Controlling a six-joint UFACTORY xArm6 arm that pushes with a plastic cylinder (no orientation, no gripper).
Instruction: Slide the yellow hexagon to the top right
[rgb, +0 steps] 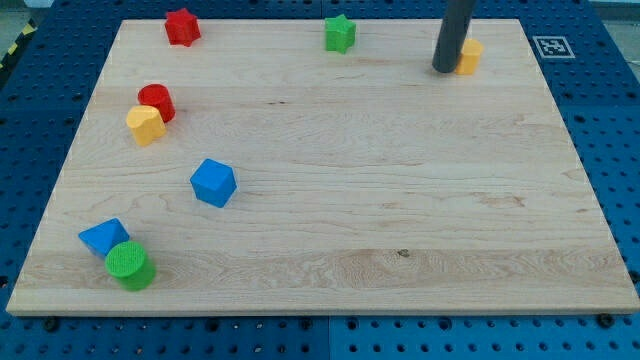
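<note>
A yellow block (469, 57) stands near the board's top right; the rod hides its left part, so I cannot make out its shape for sure. My tip (444, 69) rests on the board, touching the left side of that block. A second yellow block (145, 124), heart-shaped, stands at the view's left, touching a red cylinder (157, 102) just above it.
A red star (182, 27) stands at the top left and a green star (340, 33) at the top middle. A blue hexagon-like block (213, 183) sits left of centre. A blue triangle (103, 238) and a green cylinder (130, 265) sit at the bottom left. The board's right edge (560, 110) lies near the tip.
</note>
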